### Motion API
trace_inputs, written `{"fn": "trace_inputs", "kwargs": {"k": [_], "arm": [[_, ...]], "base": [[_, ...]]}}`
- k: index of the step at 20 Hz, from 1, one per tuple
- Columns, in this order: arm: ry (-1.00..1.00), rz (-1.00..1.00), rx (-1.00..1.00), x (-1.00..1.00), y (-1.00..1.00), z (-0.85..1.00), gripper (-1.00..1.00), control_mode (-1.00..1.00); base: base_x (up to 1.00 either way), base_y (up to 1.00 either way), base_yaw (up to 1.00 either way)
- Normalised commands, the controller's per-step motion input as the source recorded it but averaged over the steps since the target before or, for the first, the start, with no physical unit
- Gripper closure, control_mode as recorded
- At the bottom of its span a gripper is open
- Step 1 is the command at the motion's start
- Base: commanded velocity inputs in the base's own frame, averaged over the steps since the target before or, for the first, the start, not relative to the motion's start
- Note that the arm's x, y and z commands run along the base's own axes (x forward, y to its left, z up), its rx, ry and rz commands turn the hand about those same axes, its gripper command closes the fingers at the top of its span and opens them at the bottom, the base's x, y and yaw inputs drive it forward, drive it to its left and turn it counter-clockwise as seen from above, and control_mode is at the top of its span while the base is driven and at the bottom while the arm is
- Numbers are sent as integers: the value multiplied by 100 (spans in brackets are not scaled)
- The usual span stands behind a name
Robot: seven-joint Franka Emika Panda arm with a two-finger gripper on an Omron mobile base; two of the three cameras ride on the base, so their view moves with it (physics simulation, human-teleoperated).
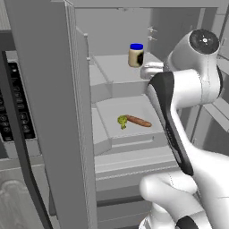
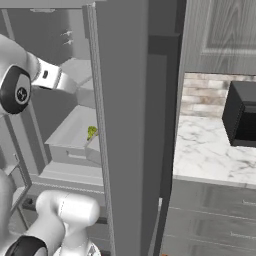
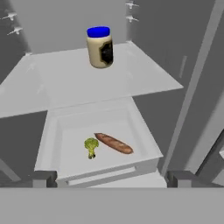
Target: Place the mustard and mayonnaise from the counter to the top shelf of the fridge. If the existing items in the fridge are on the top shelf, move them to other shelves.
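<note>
the open fridge (image 2: 130, 125) door edge stands mid-frame. a broccoli floret (image 2: 92, 132) lies on a tray shelf (image 2: 70, 131) inside. a black microwave (image 2: 242, 114) sits on the marble counter (image 2: 205, 150).

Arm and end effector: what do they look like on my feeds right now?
The arm is glossy white with rounded links, a black strip along one link and dark round joint caps with a small pale centre mark. The end effector shows two small dark grey, blocky fingertips. No cables visible.

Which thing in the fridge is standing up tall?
The mayonnaise, the jar with the blue lid, stands upright on the top shelf. The broccoli and baguette lie low in the tray below.
</note>
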Motion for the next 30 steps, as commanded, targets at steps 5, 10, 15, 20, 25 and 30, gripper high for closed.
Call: {"fn": "trace_inputs", "kwargs": {"k": [5, 10, 15, 20, 25, 30], "arm": [[0, 0, 4, -16, 6, -1, -100, -100], [0, 2, 0, -55, 11, -7, -100, -100], [0, 1, 0, -20, 3, -3, -100, 100], [0, 0, 0, 0, 0, 0, -100, 100], [0, 0, 0, 0, 0, 0, -100, 100], [0, 0, 0, 0, 0, 0, -100, 100]], "base": [[0, 0, 0], [0, 0, 0], [-80, 2, 4], [-100, -13, 1], [-100, -69, -4], [-63, -100, -20]]}}
